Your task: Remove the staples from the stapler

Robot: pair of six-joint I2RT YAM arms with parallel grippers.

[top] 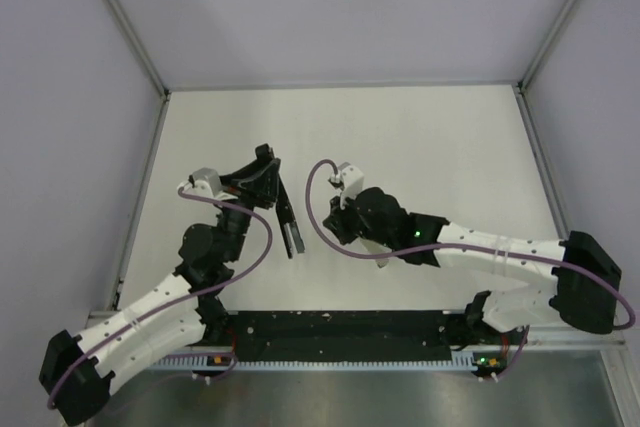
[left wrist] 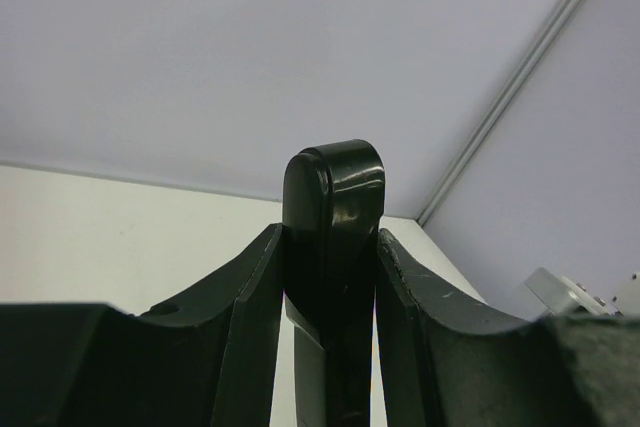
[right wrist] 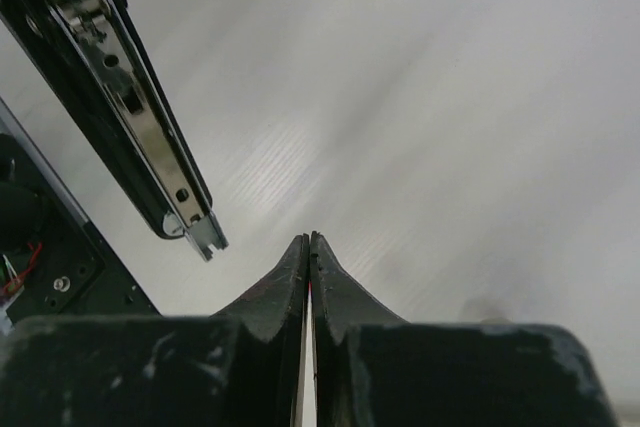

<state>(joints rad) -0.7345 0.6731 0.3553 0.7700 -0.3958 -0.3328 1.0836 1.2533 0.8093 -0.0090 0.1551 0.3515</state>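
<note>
My left gripper [top: 262,165] is shut on the black stapler [top: 284,209] and holds it above the table. In the left wrist view the stapler's rounded black end [left wrist: 335,197] sticks up between my two fingers [left wrist: 250,297]. The stapler hangs open, its long arm slanting down toward the near edge. The right wrist view shows its silver metal channel [right wrist: 135,112] at the upper left, open side toward the camera. My right gripper [top: 338,227] is shut just right of the stapler's lower end; its tips [right wrist: 310,239] are pressed together a little apart from the channel's end. No staples are visible.
The white table [top: 430,147] is bounded by grey walls with metal rails at the left, back and right. The black base rail [top: 340,332] runs along the near edge between the arms. A purple cable [top: 318,217] loops beside the right wrist.
</note>
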